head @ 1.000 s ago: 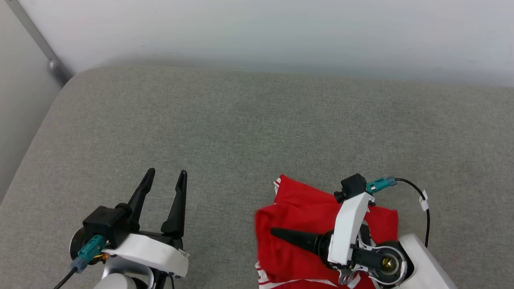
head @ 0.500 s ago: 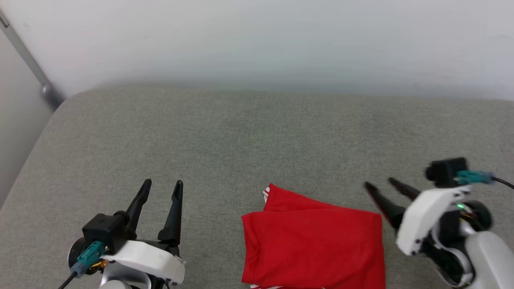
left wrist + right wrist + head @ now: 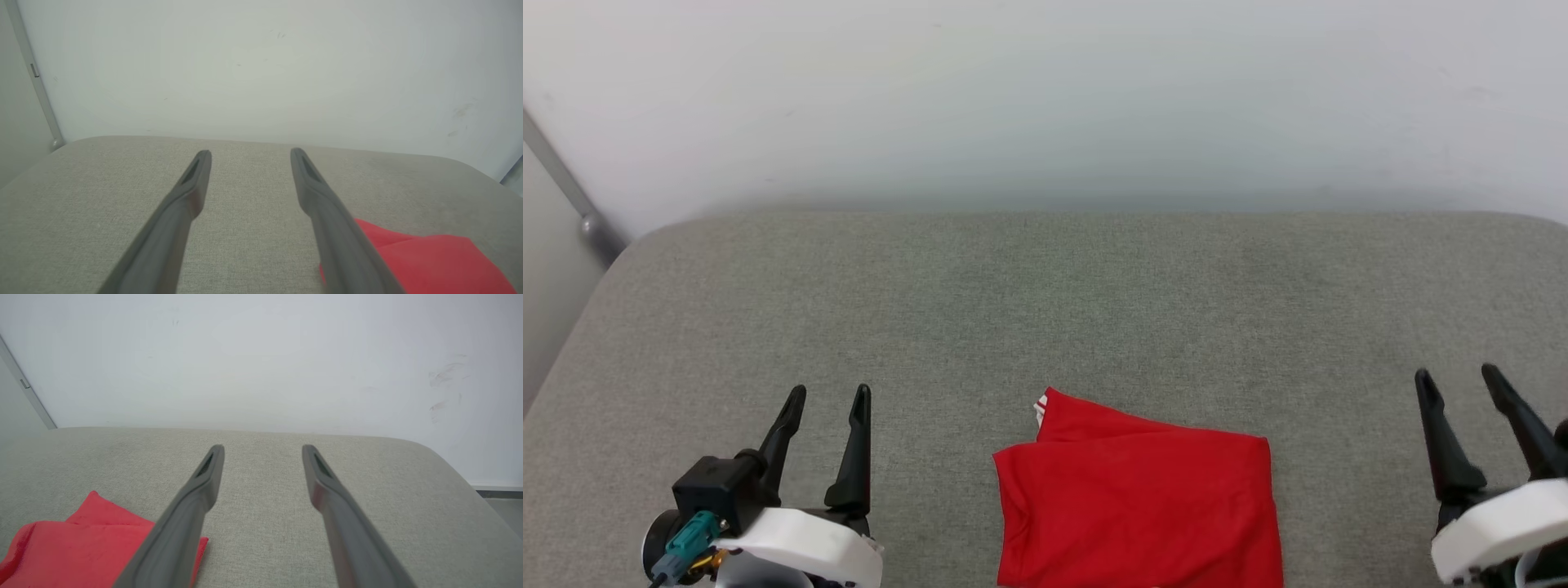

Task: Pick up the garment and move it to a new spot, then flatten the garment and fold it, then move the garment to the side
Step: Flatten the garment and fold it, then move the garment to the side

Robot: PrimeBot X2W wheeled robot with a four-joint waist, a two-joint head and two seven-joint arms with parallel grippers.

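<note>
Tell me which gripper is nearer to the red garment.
Left, by a little. The left gripper is open beside the garment's left edge, not touching it. The right gripper is open on its right side, with a slightly wider strip of grey cushion between.

The garment (image 3: 1135,506) ran off the head view's bottom edge, its striped trim (image 3: 1041,405) too small to make out, the right gripper (image 3: 1456,377) was cropped at the corner, the left gripper (image 3: 829,394) at its base, blurred fingers (image 3: 343,245) hid part of it in both wrist views.
</note>
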